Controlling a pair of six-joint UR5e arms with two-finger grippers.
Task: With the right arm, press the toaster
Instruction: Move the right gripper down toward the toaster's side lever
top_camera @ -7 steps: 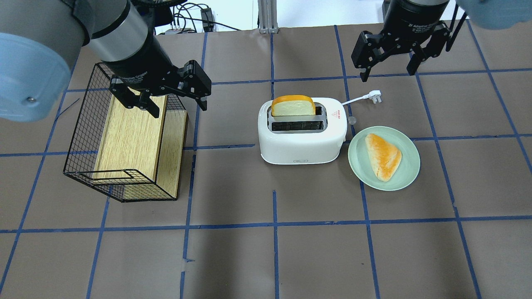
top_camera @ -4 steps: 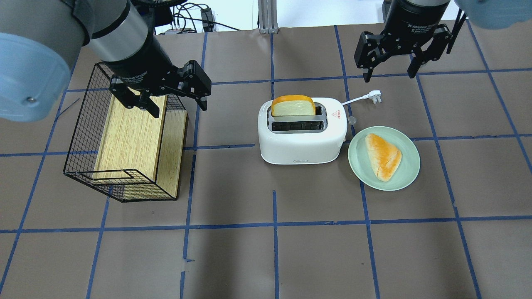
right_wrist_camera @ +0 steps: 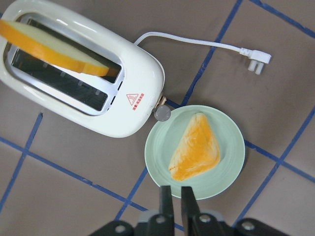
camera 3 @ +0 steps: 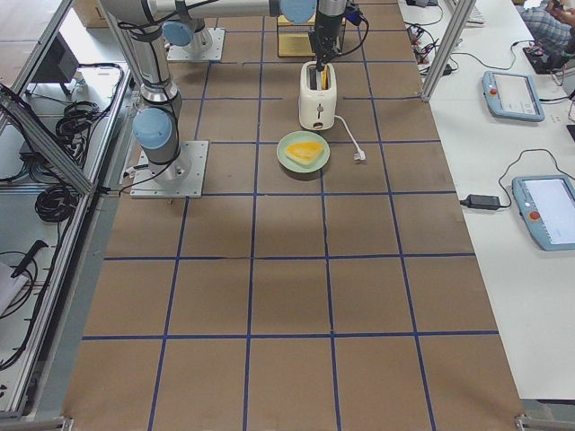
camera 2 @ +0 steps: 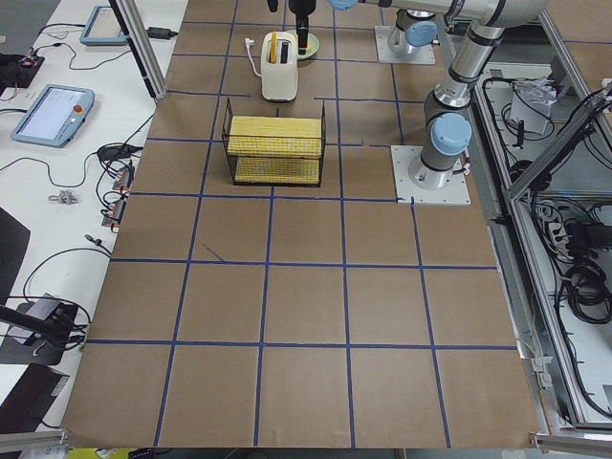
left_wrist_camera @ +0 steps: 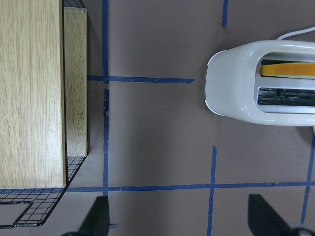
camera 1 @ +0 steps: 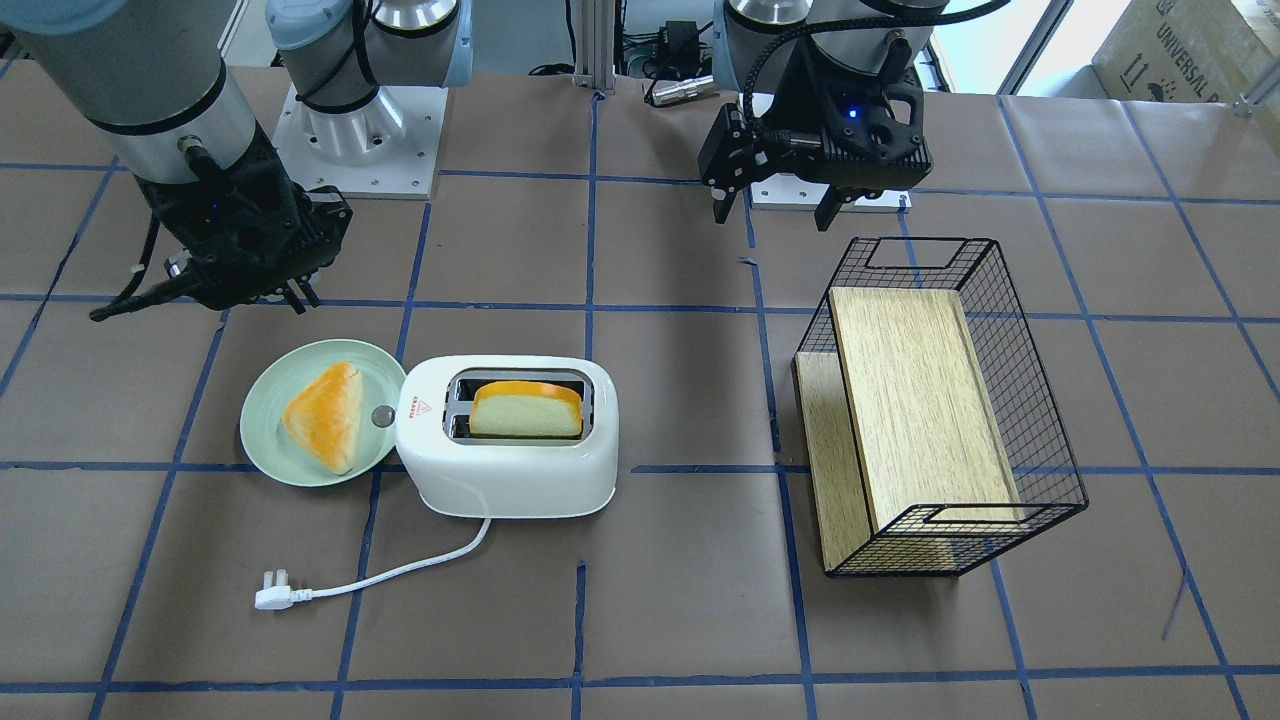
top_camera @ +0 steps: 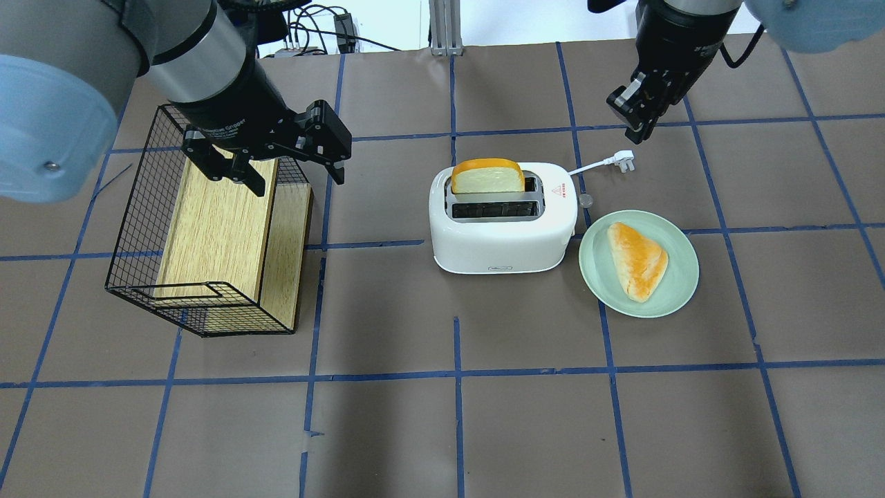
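The toaster [top_camera: 502, 228] stands upright near the middle of the table, slots up, with a slice of bread [top_camera: 487, 176] in the slot farther from the robot. Its cord runs out to a plug [top_camera: 624, 158] lying loose on the table.

We judge it a light thing: a hollow plastic shell, hard and smooth, with little weight to hold it down. A sideways shove would likely make it slide or rock. The place to press is the small silver knob [right_wrist_camera: 162, 113] on the end facing the plate [top_camera: 594, 277], and the push should go straight down. The knob is small and rounded, so a fingertip could slip off it onto the plate's rim just beside it. We expect some spring against the push, then a catch at the bottom.

The right claw [right_wrist_camera: 176, 194] hangs in the air beyond the toaster's knob end, high above the plate. Its two fingers are drawn almost together with nothing between them, which suits a poke. The left claw [top_camera: 299, 181] hovers over the wire basket [top_camera: 138, 228], spread wide and empty.
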